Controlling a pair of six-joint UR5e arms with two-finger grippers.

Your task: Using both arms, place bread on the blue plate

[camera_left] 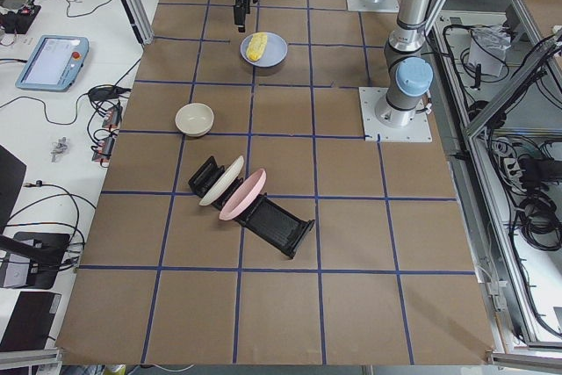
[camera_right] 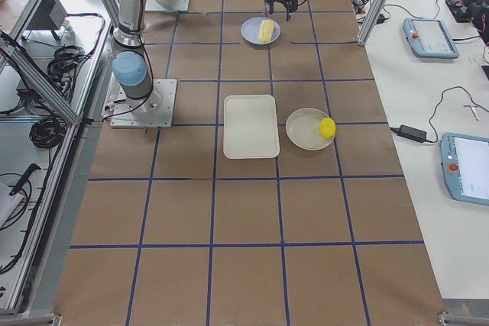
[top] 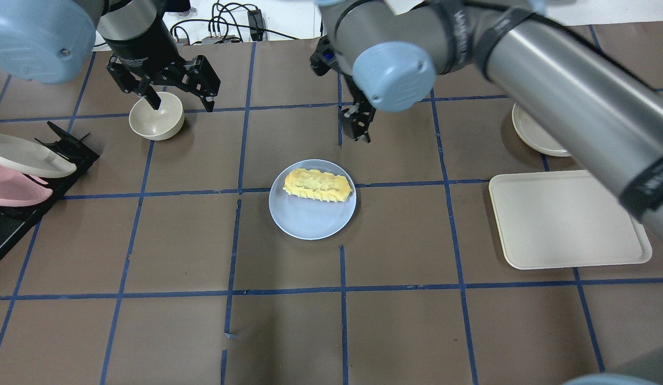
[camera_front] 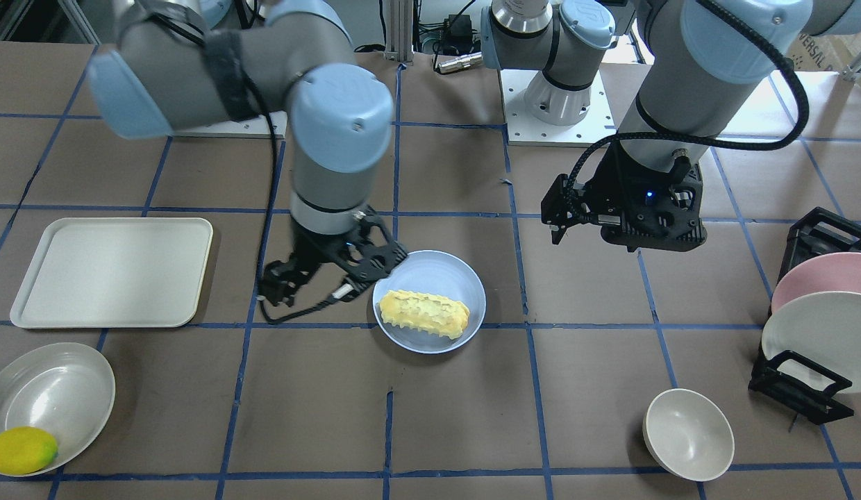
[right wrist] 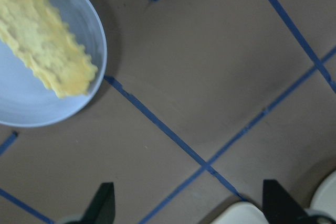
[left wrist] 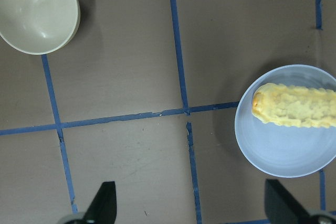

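The bread [top: 317, 185], a pale-yellow ridged roll, lies on the blue plate [top: 310, 222] at the table's middle. It also shows in the front view [camera_front: 423, 313] on the plate [camera_front: 437, 267]. My right gripper [top: 358, 123] is open and empty, raised just beyond the plate's edge; in the front view [camera_front: 333, 274] it is beside the plate. Its wrist view shows the bread [right wrist: 44, 40] at the upper left. My left gripper [top: 176, 99] is open and empty, held high and well apart from the plate. Its wrist view shows the bread [left wrist: 296, 106] at the right.
A beige bowl [top: 156, 115] sits near my left gripper. A black rack [top: 21, 214] holds a white plate and a pink plate [top: 10, 192]. A white tray [top: 569, 219] lies on my right side. A white plate [camera_front: 55, 389] holds a lemon [camera_front: 21, 450].
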